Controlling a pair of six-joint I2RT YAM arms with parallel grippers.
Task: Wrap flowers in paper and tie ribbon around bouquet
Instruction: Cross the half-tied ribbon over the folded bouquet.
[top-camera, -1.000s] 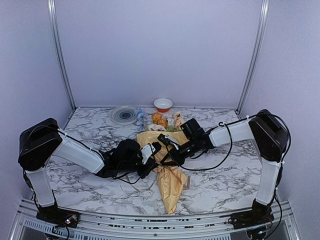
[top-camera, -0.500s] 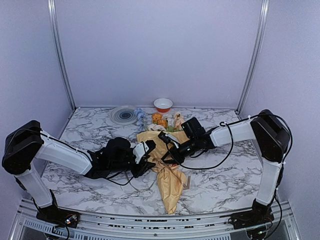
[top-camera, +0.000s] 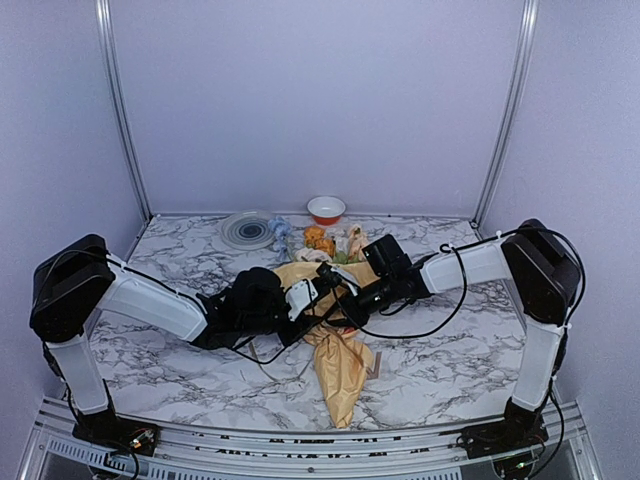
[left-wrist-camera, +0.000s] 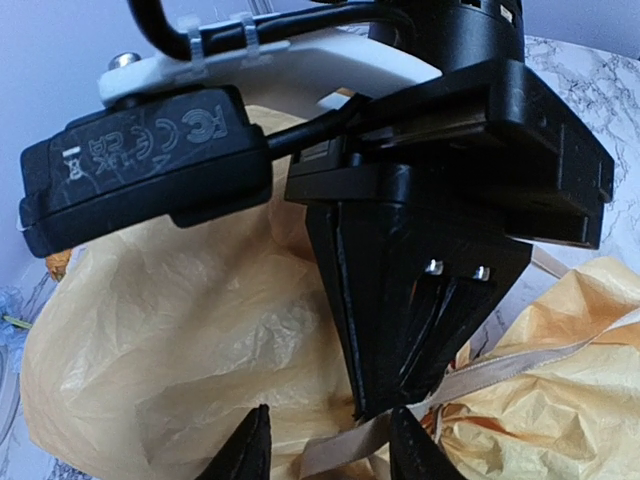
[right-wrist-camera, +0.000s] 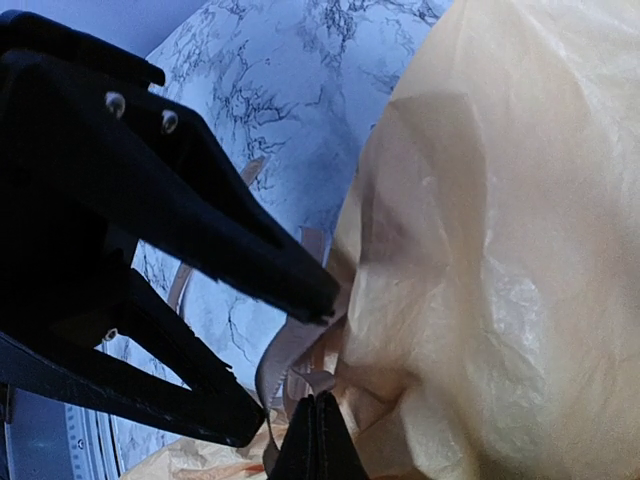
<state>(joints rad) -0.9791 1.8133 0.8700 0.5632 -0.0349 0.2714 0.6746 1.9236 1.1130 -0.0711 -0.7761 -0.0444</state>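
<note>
From above: the bouquet (top-camera: 340, 365) lies on the marble table (top-camera: 455, 350), narrow end toward the arms, with the flowers (top-camera: 320, 240) showing at its far, wide end. Both arms reach in low and meet over its middle, the left pincer (top-camera: 320, 290) just beside the right pincer (top-camera: 335, 300). At the back sit a red-and-white bowl (top-camera: 326, 209) and a grey round dish (top-camera: 248, 230), well clear of the action.

Left wrist camera: its two fingers (left-wrist-camera: 250, 450) stand apart, released, gripping nothing. A strand of beige ribbon (left-wrist-camera: 520, 360) runs across the crinkled tan-yellow paper (left-wrist-camera: 150, 340) and passes between them. The right pincer (left-wrist-camera: 385, 405) comes down black and tapered, tips together right on that ribbon.

Right wrist camera: its own tips are clenched tight, pinching the ribbon (right-wrist-camera: 290, 360) where it loops against the paper. The left pincer (right-wrist-camera: 280, 365) looms in from the left, jaws spread wide either side of the strand, marble beneath.
</note>
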